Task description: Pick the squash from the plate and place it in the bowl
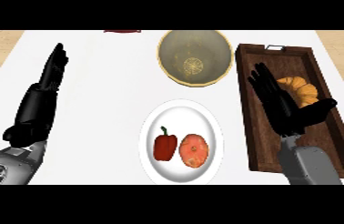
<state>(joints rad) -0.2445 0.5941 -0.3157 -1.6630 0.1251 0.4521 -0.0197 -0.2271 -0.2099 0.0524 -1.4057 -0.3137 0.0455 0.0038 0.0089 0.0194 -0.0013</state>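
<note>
An orange round squash (193,150) lies on the right half of a white plate (180,110), beside a red bell pepper (164,146). Farther back stands a tan bowl (195,58) with a pale pattern at its bottom and nothing else inside. My right hand (282,104) hovers open over the wooden tray, fingers straight and pointing away, to the right of the plate and apart from the squash. At the left edge my left hand (42,93) rests open, fingers up.
A dark wooden tray (257,127) runs along the right side and holds an orange croissant-like item (300,89), partly behind my right hand. A dark red object (122,31) peeks in at the counter's far edge. White counter surrounds the plate.
</note>
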